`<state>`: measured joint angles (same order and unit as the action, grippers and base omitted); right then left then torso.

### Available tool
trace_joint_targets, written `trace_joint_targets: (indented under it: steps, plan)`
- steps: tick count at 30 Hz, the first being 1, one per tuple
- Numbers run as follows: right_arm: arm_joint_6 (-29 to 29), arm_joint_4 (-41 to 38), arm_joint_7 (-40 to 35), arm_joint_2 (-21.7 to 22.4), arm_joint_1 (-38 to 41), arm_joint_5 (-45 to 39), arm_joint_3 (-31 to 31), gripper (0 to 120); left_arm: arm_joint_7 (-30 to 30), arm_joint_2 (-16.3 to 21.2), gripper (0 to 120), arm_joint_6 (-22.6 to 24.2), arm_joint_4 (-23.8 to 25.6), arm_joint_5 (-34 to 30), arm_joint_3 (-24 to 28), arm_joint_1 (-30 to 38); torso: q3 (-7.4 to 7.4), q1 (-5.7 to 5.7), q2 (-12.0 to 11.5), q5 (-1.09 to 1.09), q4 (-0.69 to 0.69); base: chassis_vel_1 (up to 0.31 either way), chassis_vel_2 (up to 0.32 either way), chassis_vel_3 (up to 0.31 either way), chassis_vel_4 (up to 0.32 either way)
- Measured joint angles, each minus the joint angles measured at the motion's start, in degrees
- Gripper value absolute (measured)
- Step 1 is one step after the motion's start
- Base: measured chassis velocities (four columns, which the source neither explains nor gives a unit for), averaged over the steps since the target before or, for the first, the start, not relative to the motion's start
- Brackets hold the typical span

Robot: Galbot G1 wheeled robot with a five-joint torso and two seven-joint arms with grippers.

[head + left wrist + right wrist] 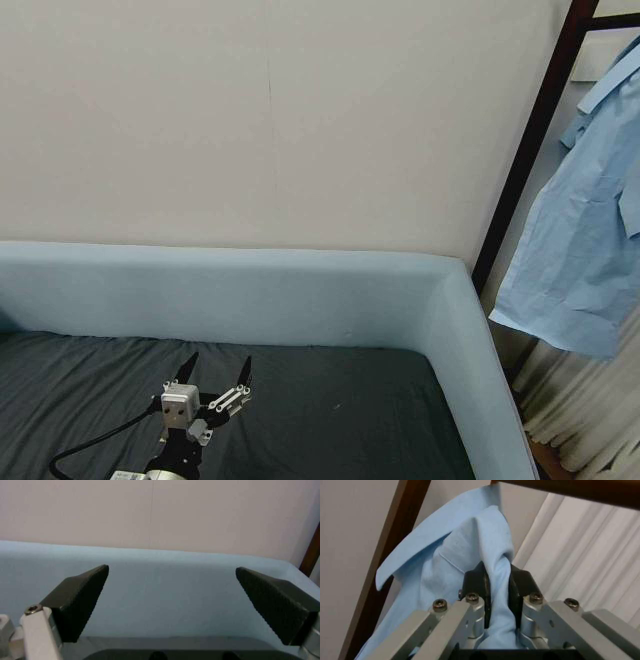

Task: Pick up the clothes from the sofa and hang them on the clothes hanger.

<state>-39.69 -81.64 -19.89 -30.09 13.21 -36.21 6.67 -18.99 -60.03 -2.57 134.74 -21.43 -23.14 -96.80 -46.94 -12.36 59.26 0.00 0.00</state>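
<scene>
On my head view the left gripper (pixel 220 362) sits low over the dark seat cushion (pixel 330 410) of the sofa (pixel 250 295), pointing up toward the pale blue backrest. Its jaws are released, spread wide with nothing between them, and the left wrist view confirms it: the left gripper (pixel 172 570) shows two black textured pads well apart, with the sofa (pixel 170 600) backrest and the wall (pixel 150 513) beyond. The light blue shirt (pixel 580 240) is off the sofa, hanging past its right end, just beside the slanted dark brown post of the clothes rack (pixel 525 150), with a pale curtain (pixel 580 410) below it. From the right wrist view, the right gripper (pixel 496 579) has its jaws clenched on a fold of the shirt (pixel 470 543), the cloth pinched between the black pads and rising toward the collar. The clothes rack (pixel 395 555) runs beside the shirt, with a crossbar overhead. I cannot tell whether the shirt rests on that bar.
</scene>
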Motion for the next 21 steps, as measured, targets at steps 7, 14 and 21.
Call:
trace_joint_targets:
  steps: [7,14,21]
  plan:
    - [-0.05,1.33,0.04,-2.29,0.69,0.81,1.81,7,-0.01,-0.35,100,-0.18,-0.26,-0.05,-0.08,0.07,0.0,0.0,0.0,0.01,-0.01,0.0,0.0,0.0,0.0]
    - [0.77,6.56,0.92,-7.58,4.35,3.53,5.68,7,-0.03,-0.66,100,-0.9,-0.78,-0.3,-1.14,-0.1,-0.01,0.0,0.0,0.0,0.0,0.0,0.0,0.0,0.0]
    - [1.2,7.11,1.46,-8.64,4.18,5.67,6.41,7,-0.04,-0.89,100,-0.97,-1.07,-0.42,-1.15,0.32,0.0,0.0,0.0,-0.01,0.0,0.0,0.0,0.0,0.0]
